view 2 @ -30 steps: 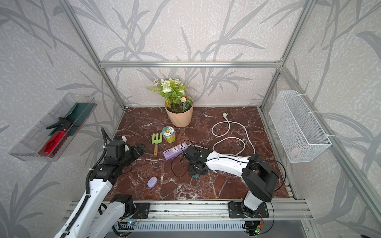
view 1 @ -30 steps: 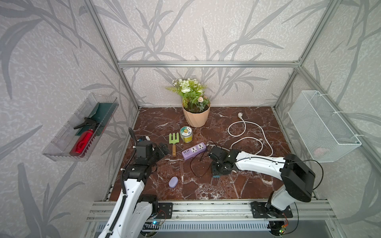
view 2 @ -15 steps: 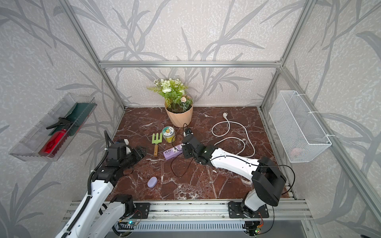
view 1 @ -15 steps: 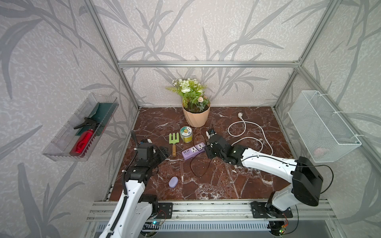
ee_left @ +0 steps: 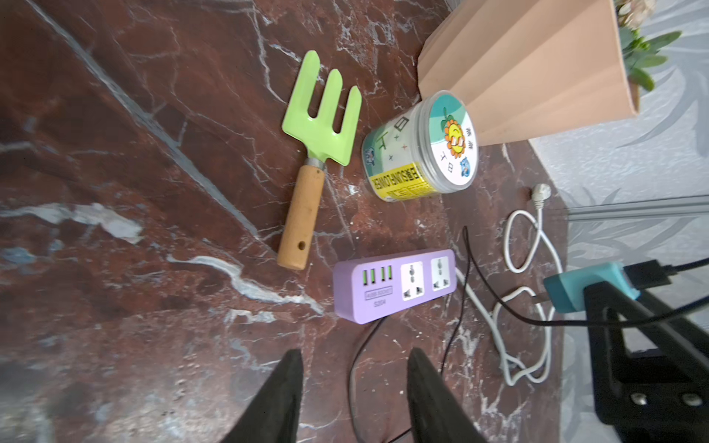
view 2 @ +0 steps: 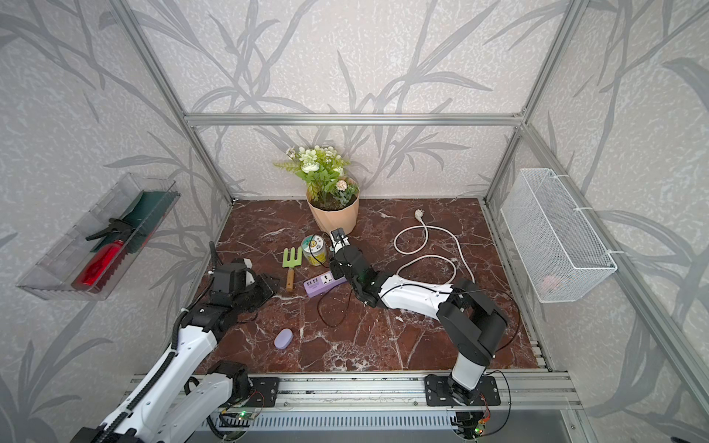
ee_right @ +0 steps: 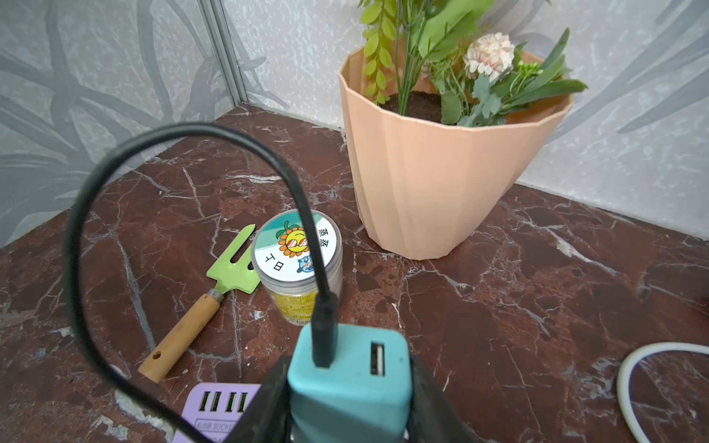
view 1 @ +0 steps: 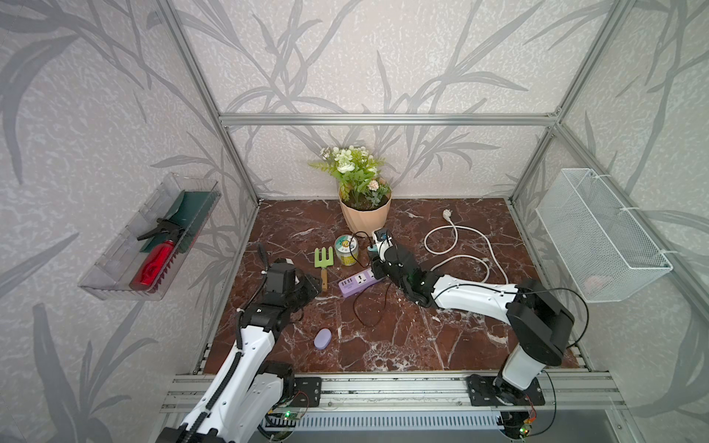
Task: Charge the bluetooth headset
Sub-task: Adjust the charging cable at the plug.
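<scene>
The small lavender oval headset case (view 1: 322,339) lies free on the dark red marble table (view 1: 422,345), beside the left arm. Both top views show it, and no wrist view does. Only the left wrist view shows the left gripper (ee_left: 355,387) with its fingers apart and nothing between them, facing the long purple power strip (ee_left: 395,285). The right wrist view shows the right gripper (ee_right: 347,395) clamped on the small teal cube charger (ee_right: 349,383), with a thin black cable (ee_right: 192,130) plugged in.
</scene>
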